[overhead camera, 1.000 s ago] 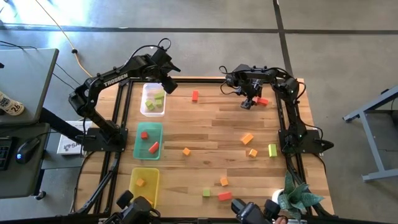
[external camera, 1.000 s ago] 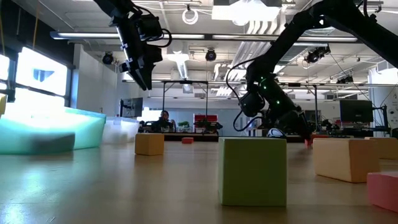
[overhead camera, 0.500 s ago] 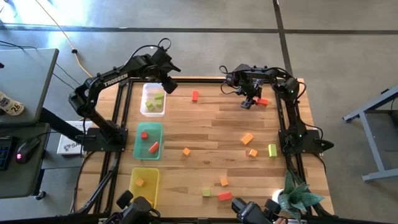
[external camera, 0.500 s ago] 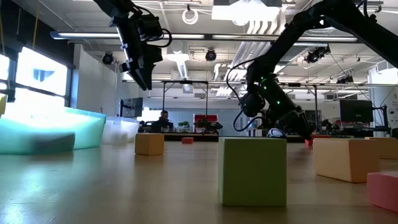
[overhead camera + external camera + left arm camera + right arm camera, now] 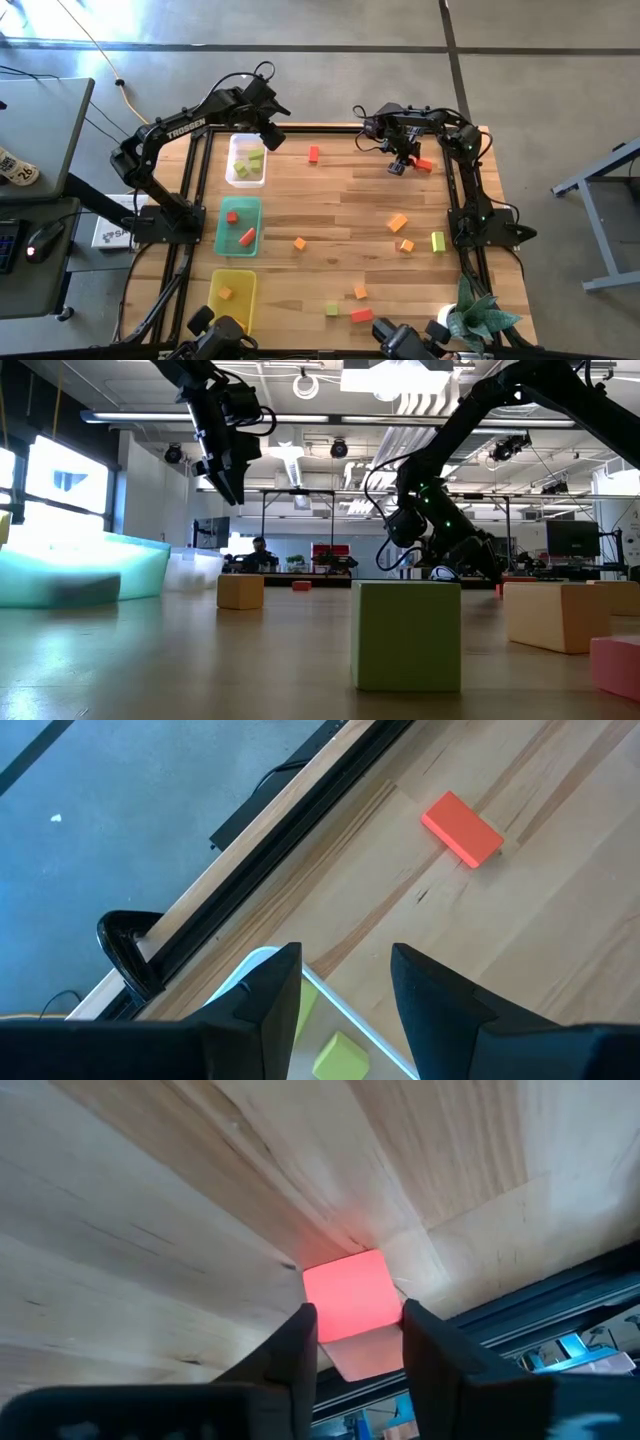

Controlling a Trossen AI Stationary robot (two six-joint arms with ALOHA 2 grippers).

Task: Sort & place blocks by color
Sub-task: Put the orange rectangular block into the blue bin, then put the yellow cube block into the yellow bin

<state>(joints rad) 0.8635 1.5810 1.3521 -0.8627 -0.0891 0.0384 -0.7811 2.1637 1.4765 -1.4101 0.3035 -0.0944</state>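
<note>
Near the table's far right corner a red block (image 5: pixel 423 163) lies on the wood, with my right gripper (image 5: pixel 355 1325) shut on it. My left gripper (image 5: pixel 345 980) hangs open above the far end of the clear tray (image 5: pixel 246 160), nothing between its fingers. That tray holds yellow-green blocks (image 5: pixel 335 1055). Two red blocks lie in the green tray (image 5: pixel 238 210), and one orange block in the yellow tray (image 5: pixel 232 300). Another red block (image 5: pixel 313 154) lies to the right of the clear tray. My right gripper pinches the red block between its two fingers, one on each of two opposite sides (image 5: pixel 312 1295). The fingers (image 5: pixel 425 1345) come slanting down, pointing toward the table's right edge. The block sits level with its underside on the table.
Loose blocks are scattered over the right and near part of the table: orange ones (image 5: pixel 398 222) (image 5: pixel 299 243) (image 5: pixel 360 291), yellow-green ones (image 5: pixel 438 240) (image 5: pixel 331 310) and a red one (image 5: pixel 361 316). A black rail (image 5: pixel 470 1350) runs along the table's edge just beyond the held block.
</note>
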